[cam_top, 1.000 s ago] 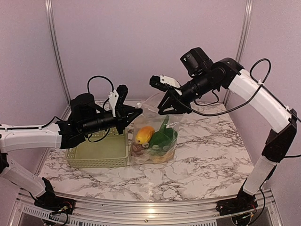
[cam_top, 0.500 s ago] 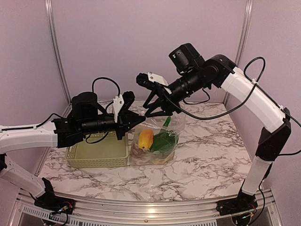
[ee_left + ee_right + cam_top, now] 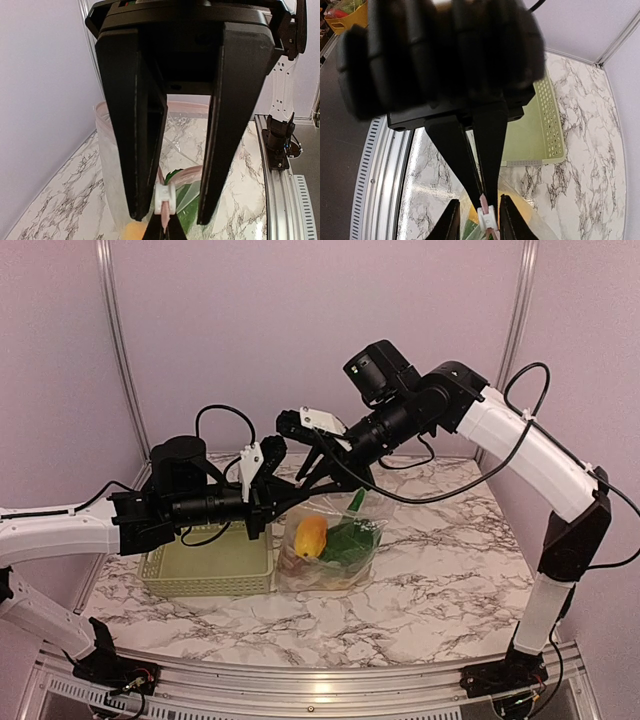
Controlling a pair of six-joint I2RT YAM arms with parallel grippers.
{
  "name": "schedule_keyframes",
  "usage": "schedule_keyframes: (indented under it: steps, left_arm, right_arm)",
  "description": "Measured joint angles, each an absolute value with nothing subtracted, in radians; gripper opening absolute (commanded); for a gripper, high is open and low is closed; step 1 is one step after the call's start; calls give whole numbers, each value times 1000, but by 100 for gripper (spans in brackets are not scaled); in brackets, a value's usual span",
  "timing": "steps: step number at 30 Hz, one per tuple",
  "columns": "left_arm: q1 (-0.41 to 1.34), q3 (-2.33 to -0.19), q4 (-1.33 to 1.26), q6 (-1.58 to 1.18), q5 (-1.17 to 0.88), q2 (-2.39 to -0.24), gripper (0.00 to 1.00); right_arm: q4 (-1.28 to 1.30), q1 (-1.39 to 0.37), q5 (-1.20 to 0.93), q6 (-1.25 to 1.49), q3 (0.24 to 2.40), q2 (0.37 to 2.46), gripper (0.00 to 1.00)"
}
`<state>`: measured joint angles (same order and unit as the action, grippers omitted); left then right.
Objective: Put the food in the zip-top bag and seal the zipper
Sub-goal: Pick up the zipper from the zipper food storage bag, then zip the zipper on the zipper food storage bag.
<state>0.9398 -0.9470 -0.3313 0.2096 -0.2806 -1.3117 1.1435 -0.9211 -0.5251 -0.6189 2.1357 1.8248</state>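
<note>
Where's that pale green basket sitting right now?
In the top view, the basket sits on the left side of the marble table, beneath the left arm, right beside the clear bag of food.

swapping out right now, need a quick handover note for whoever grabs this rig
Right gripper: jaws open, straddling the white slider, not clamped on it.
Left gripper: jaws shut on the zipper, right beside the slider.
The zip-top bag stands on the marble next to the green basket. The food is inside it; a yellow fruit and green pieces are visible.
Done: food bagged.
Left: the bag's mouth gapes open in the left wrist view, so the zipper needs sealing.
</note>
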Motion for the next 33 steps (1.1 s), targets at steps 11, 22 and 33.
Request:
schedule_keyframes:
  steps: [11, 22, 33]
  left_arm:
    - [940, -941, -331, 205, -283, -1306, 0]
    - [940, -941, -331, 207, -286, -1306, 0]
    - [944, -900, -348, 223, -230, -1277, 0]
  right_arm:
    - [1133, -921, -466, -624, 2114, 1813, 8]
    - [1128, -923, -445, -626, 2098, 1801, 0]
    - [1071, -918, -379, -632, 2005, 1750, 0]
